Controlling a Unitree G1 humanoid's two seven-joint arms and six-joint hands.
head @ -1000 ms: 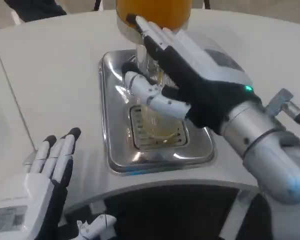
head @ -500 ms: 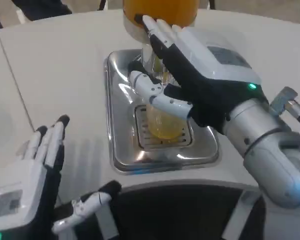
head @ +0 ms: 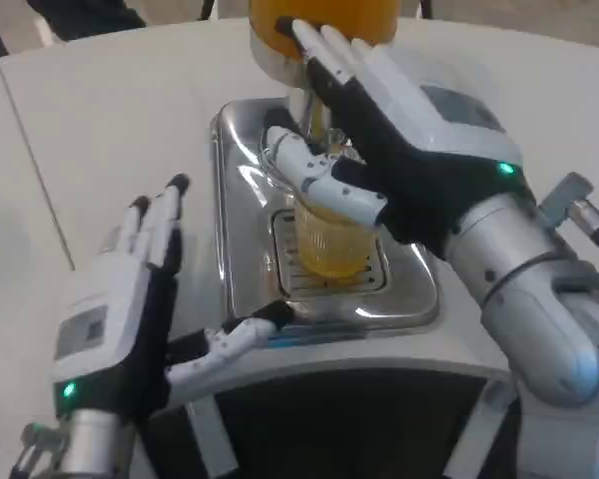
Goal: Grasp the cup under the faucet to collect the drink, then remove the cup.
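Note:
A clear ribbed cup [head: 331, 244] holding orange drink stands on the grate of the steel drip tray [head: 242, 200], under the faucet [head: 309, 112] of the orange drink tank [head: 324, 18]. My right hand [head: 409, 150] is at the faucet, above the cup. Its thumb is by the faucet, and its fingers reach up to the tank's base. The cup's rim and back are hidden by that hand. My left hand [head: 125, 309] is open left of the tray, fingers spread and pointing away from me, thumb near the tray's front left corner.
The tray sits on a white round table [head: 120, 120], whose near edge curves just in front of the tray. Dark floor and my body lie below that edge. A seam in the table runs down the far left.
My left hand has risen and moved forward and right toward the tray, its thumb now near the tray's front corner. The orange drink stands higher in the cup. My right hand stays at the faucet.

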